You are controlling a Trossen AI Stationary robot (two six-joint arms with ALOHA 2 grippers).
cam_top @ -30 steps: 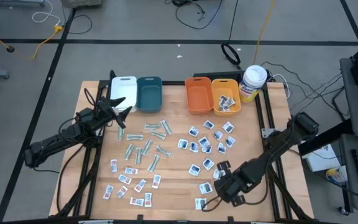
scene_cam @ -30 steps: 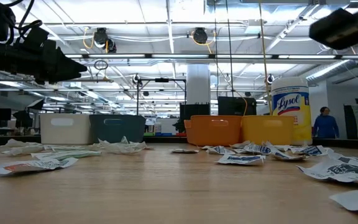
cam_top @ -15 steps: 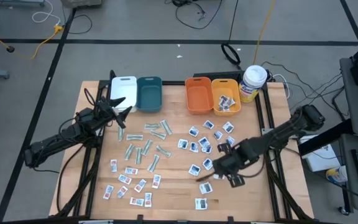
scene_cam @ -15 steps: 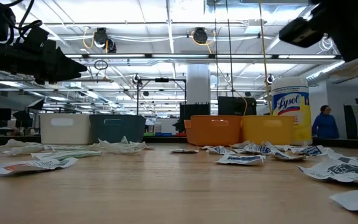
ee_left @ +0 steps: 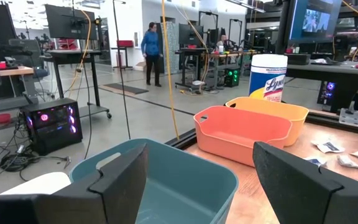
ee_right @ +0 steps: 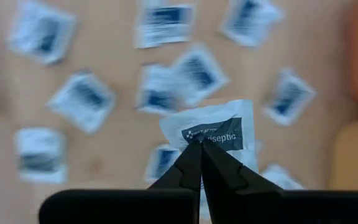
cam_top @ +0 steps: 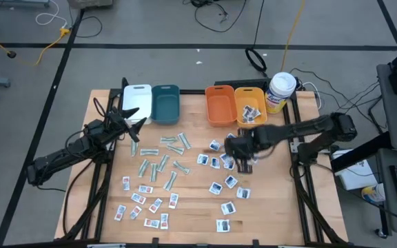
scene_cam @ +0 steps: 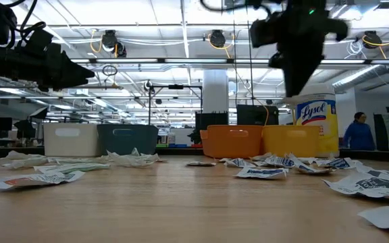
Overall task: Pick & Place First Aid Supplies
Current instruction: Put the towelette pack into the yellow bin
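Observation:
The first aid supplies lie loose on the wooden table: white packets with blue print (cam_top: 220, 162) at centre right, narrow pale-green strips (cam_top: 161, 160) in the middle, and small red-print packets (cam_top: 143, 202) near the front left. My right gripper (cam_top: 238, 153) hangs over the blue-print group, shut on one white packet with dark print (ee_right: 215, 126). My left gripper (cam_top: 134, 118) stands open and level at the far left, beside the white bin (cam_top: 137, 98), with nothing between its fingers (ee_left: 124, 179). My right gripper pinches the white packet at one edge (ee_right: 199, 139) between its two fingertips. The fingers come from above, pointing steeply down. The packet is lifted clear of the table and stretches flat past the fingertips, printed face toward the wrist camera.
Along the far edge stand a white bin, a teal bin (cam_top: 165, 102), an orange bin (cam_top: 219, 105) and a yellow-orange bin (cam_top: 250, 105) holding several packets. A white canister with a yellow label (cam_top: 280, 90) stands at the far right. A person (scene_cam: 358, 132) walks in the room behind.
My right gripper has swung from the table's near right part toward the far edge and somewhat left, rising a little and rolling at the wrist. It now hangs over the blue-print packets in front of the orange bins and has stayed shut.

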